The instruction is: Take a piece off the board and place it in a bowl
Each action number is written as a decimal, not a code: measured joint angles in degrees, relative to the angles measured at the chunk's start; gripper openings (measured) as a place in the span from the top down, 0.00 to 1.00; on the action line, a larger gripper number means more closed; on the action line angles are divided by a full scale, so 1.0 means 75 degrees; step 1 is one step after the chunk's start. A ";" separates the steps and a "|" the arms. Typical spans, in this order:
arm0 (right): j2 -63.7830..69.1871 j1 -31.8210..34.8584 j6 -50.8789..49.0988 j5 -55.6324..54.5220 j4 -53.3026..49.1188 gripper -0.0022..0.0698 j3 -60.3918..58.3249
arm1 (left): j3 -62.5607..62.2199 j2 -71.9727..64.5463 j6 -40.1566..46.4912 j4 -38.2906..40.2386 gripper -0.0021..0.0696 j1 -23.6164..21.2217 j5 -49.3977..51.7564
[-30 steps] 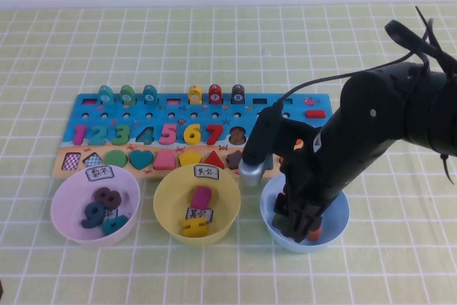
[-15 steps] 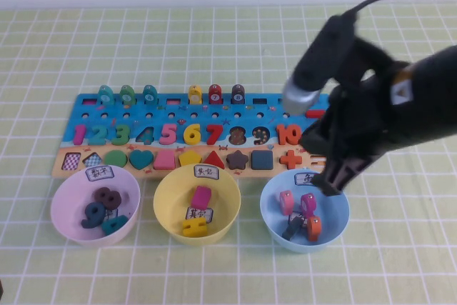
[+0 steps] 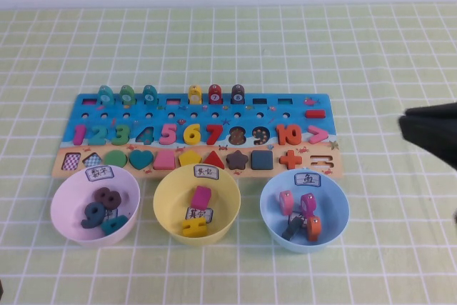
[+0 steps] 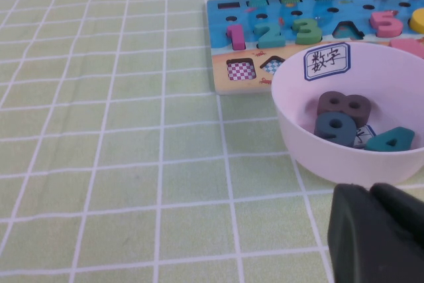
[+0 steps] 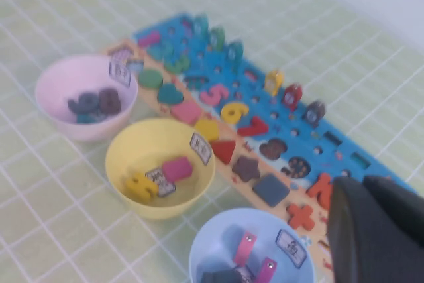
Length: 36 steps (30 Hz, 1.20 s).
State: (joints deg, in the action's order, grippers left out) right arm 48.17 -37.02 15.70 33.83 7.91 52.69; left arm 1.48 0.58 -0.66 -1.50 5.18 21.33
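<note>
The dark navy piece (image 3: pixel 291 230) lies in the light blue bowl (image 3: pixel 268 208) beside two pink pegs and an orange one; it shows dimly in the right wrist view (image 5: pixel 222 276). The board (image 3: pixel 278 116) lies behind the bowls, with three teal pegs, a yellow peg, a red peg (image 3: pixel 215 93) and a maroon peg (image 3: pixel 238 93) along its far edge. My right gripper (image 3: pixel 410 130) is shut and empty, raised at the table's right side, right of the board and bowl (image 5: pixel 366 183). My left gripper (image 4: pixel 371 193) is shut and empty, near the lilac bowl's near side.
A lilac bowl (image 3: pixel 64 205) with number pieces and a yellow bowl (image 3: pixel 168 198) with a pink and a yellow piece stand left of the blue bowl, all along the board's near edge. Green checked cloth covers the table.
My right gripper rose out of the blue bowl and drew back to the right edge. The dark navy piece stays lying in that bowl.
</note>
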 joint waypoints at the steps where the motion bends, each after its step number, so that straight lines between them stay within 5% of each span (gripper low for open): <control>1: -0.0238 0.0000 -0.0013 -0.0035 0.0000 0.99 -0.0116 | 0.0000 0.0000 0.0000 0.0000 0.98 0.0000 0.0000; 21: -0.1421 0.0000 -0.0033 0.2375 -0.0322 0.99 -0.0468 | 0.0000 0.0000 0.0000 0.0000 0.98 0.0000 0.0000; 36: -0.1940 0.0000 -0.0045 0.2207 -0.1192 0.99 -0.0558 | 0.0000 0.0000 0.0000 0.0000 0.98 0.0000 0.0000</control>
State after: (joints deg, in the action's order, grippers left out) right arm 33.62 -37.02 15.36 50.38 -1.03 48.51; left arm 1.48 0.58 -0.66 -1.50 5.18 21.33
